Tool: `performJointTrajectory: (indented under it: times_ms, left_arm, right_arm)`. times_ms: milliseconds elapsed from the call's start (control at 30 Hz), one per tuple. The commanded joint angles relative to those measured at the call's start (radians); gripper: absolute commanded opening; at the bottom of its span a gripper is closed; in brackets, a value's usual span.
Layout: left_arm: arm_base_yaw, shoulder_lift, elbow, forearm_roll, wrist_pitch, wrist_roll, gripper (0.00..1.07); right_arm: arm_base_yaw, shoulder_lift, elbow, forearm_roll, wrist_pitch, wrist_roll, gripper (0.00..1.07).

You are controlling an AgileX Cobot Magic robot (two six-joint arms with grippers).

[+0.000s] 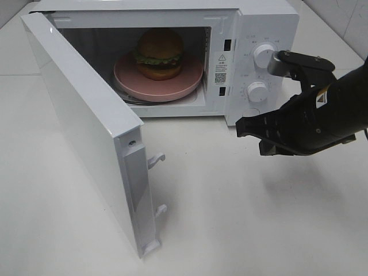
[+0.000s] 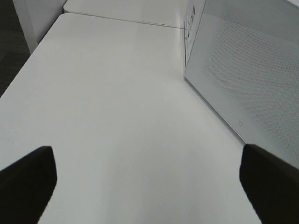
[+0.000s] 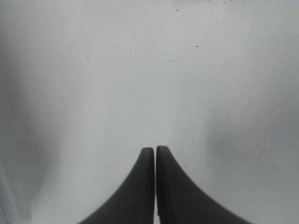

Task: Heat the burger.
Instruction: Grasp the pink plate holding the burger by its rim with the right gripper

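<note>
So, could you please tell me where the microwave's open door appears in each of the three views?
Exterior high: the microwave door stands open, running from the upper left down to the lower middle.
Left wrist: its dotted panel stands on edge, ahead and to one side of the open left gripper.
Right wrist: only a sliver of it shows, at the lower left edge; the shut right gripper shows too.
Shared landmark: the white table, seen in all three.

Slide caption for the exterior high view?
Burger on pink plate inside open microwave; shut right end effector outside.
</note>
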Motion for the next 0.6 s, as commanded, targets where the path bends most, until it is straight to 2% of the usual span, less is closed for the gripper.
performJointTrajectory:
  times_ms: [33,167,200,300,367,400,467,500,533,600]
  left_arm:
    - [0.003,-0.008,-0.001,0.000,0.002,-0.006,1.00]
    - [0.003,-0.008,-0.001,0.000,0.002,-0.006,1.00]
    - [0.003,-0.008,-0.001,0.000,0.002,-0.006,1.00]
    - [0.003,-0.008,-0.001,0.000,0.002,-0.006,1.00]
    - [0.003,-0.008,-0.001,0.000,0.002,-0.006,1.00]
    - [0.003,-0.008,-0.001,0.000,0.002,-0.006,1.00]
    - [0.003,-0.008,-0.001,0.000,0.002,-0.006,1.00]
    - [0.003,-0.008,-0.001,0.000,0.002,-0.006,1.00]
    - [0.003,-0.008,-0.001,0.000,0.002,-0.006,1.00]
    - [0.003,-0.008,-0.001,0.000,0.002,-0.006,1.00]
  right_arm:
    - [-0.001,-0.010,-0.024,-0.010,0.050,-0.073,0.02]
    - [-0.001,-0.010,-0.084,-0.013,0.164,-0.269,0.02]
    - [-0.001,-0.010,-0.102,-0.013,0.195,-0.391,0.02]
    - [-0.001,-0.010,-0.109,-0.013,0.204,-0.443,0.02]
    - [-0.001,-0.010,-0.130,-0.013,0.211,-0.692,0.02]
    - [-0.001,-0.010,-0.130,-0.013,0.211,-0.692,0.02]
    - [-0.001,-0.014,-0.135,-0.013,0.205,-0.902,0.02]
    - [-0.001,-0.014,-0.135,-0.013,0.205,-0.902,0.02]
    - [-0.001,-0.016,-0.135,-0.013,0.203,-1.033,0.02]
    - [-0.001,-0.016,-0.135,-0.013,0.203,-1.102,0.03]
